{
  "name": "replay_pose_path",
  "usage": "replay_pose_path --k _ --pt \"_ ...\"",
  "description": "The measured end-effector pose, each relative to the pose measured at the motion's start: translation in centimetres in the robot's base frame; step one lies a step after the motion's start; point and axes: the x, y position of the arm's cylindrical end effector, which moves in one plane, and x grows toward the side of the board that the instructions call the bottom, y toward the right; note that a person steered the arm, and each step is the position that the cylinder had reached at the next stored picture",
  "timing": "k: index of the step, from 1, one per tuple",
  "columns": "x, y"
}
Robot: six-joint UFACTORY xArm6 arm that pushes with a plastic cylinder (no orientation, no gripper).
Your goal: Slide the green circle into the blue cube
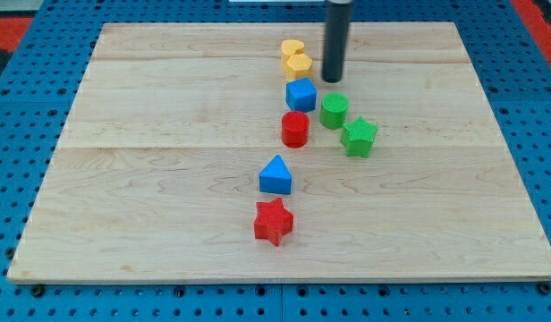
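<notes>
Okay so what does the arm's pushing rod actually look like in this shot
Only the rod shows, coming in from the view's top edge. It is a straight, smooth cylinder, dark grey to black, slightly glossy, with a flat end. My tip sits just above the green circle and right of the blue cube. No cables, markings or sleeves are visible; the arm itself is out of frame.

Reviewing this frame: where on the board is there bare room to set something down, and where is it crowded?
Bare: the wooden board left of the block column, and its right side beyond the green star. Crowded: the centre top, where my tip sits above the green circle, beside the blue cube, red cylinder and two yellow blocks. Blue triangle and red star lie below.
</notes>
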Motion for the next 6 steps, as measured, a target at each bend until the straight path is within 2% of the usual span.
replay_pose_path --k 1,2,3,6 --pt "-1.2 1.4" --pt "4.6 9.2" --pt "8.0 6.4" --pt "7.9 -1.4"
